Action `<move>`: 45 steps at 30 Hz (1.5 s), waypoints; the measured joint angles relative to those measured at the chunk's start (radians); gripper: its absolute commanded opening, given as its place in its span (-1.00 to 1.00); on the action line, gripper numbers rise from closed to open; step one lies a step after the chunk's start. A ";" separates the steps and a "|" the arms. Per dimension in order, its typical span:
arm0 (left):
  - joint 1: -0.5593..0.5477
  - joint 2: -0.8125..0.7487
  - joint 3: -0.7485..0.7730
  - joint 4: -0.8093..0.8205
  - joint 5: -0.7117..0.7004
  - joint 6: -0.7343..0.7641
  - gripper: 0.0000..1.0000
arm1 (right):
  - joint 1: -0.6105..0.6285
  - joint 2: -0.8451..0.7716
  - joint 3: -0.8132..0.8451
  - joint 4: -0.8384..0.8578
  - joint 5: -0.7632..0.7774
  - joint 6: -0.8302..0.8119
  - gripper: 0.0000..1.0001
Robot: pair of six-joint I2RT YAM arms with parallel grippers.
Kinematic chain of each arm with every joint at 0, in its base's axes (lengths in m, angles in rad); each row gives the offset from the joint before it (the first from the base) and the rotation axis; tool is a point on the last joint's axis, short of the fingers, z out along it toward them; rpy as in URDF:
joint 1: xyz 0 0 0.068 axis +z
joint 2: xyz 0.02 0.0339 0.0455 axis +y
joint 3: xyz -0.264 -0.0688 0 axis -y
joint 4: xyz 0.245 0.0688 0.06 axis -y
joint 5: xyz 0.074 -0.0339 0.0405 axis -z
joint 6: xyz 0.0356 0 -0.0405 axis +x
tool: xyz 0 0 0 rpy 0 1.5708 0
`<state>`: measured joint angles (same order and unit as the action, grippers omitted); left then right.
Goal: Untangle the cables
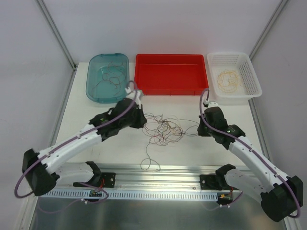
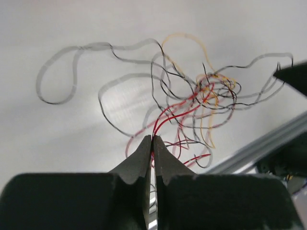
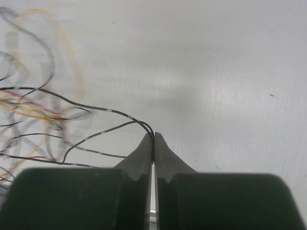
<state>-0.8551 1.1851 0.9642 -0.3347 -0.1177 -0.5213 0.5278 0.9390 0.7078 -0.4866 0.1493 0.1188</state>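
1. noted nearest the lens, left wrist view: left gripper (image 2: 152,139) clenched on red strands (image 2: 165,112) at the near edge of the tangle.
2. noted likewise in the right wrist view: right gripper (image 3: 153,136) clenched on a dark strand (image 3: 136,121) doubled over at the fingertips.
3. located the cables (image 1: 164,128) as one loose knot on the tabletop (image 1: 201,155), between the two grippers, with a long loop trailing toward the near rail (image 1: 158,170).
4. recorded sorted wire beyond: red in the teal bin (image 1: 103,98), yellow in the white basket (image 1: 235,98), red tray (image 1: 171,88) between them.
5. judged step in hand: drawing red from dark by pulling apart.
6. recommend pulling slowly and outward, low over the tabletop; watching the yellow loops (image 2: 187,35) threaded through the knot for cinching; stopping and re-gripping nearer the knot if tightening shows.
7. flagged risks: thin wire slipping from the pinch, or dragging the whole knot sideways rather than freeing one strand.
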 measured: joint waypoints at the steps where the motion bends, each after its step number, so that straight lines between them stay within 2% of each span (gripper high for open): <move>1: 0.052 -0.060 0.002 -0.025 -0.003 0.002 -1.00 | -0.036 -0.001 -0.004 -0.012 0.003 0.002 -0.99; 6: 0.260 -0.308 0.058 -0.165 -0.068 0.033 -1.00 | -0.216 -0.029 -0.013 -0.053 -0.015 0.019 -0.99; 11: 0.322 -0.402 0.189 -0.285 -0.177 0.096 -1.00 | -0.320 -0.081 -0.008 -0.093 -0.038 0.030 -0.99; 15: 0.342 -0.408 0.224 -0.362 -0.305 0.135 -1.00 | -0.379 -0.117 0.037 -0.148 -0.050 0.030 -0.99; 21: 0.383 -0.367 0.222 -0.467 -0.492 0.166 -1.00 | -0.472 -0.147 0.209 -0.226 -0.055 0.017 -0.99; 30: 0.467 -0.307 0.171 -0.500 -0.693 0.197 -1.00 | -0.529 -0.145 0.433 -0.291 -0.084 0.011 -0.99; 36: 0.484 -0.234 0.026 -0.478 -0.697 0.196 -1.00 | -0.533 -0.150 0.549 -0.307 -0.127 0.011 -0.98; 40: 0.484 -0.226 -0.079 -0.425 -0.626 0.200 -1.00 | -0.535 -0.159 0.538 -0.303 -0.203 0.007 -0.95; 43: 0.491 -0.254 -0.130 -0.346 -0.488 0.230 -1.00 | -0.536 -0.158 0.440 -0.272 -0.263 0.002 -0.81; 44: 0.491 -0.268 -0.142 -0.319 -0.441 0.244 -1.00 | -0.537 -0.151 0.387 -0.259 -0.284 0.003 -0.54; 45: 0.491 -0.285 -0.153 -0.291 -0.393 0.257 -1.00 | -0.537 -0.144 0.322 -0.238 -0.303 0.008 -0.39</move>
<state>-0.3645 0.8997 0.8116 -0.6258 -0.5106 -0.2642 -0.0090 0.7948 1.0298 -0.7250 -0.1539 0.1265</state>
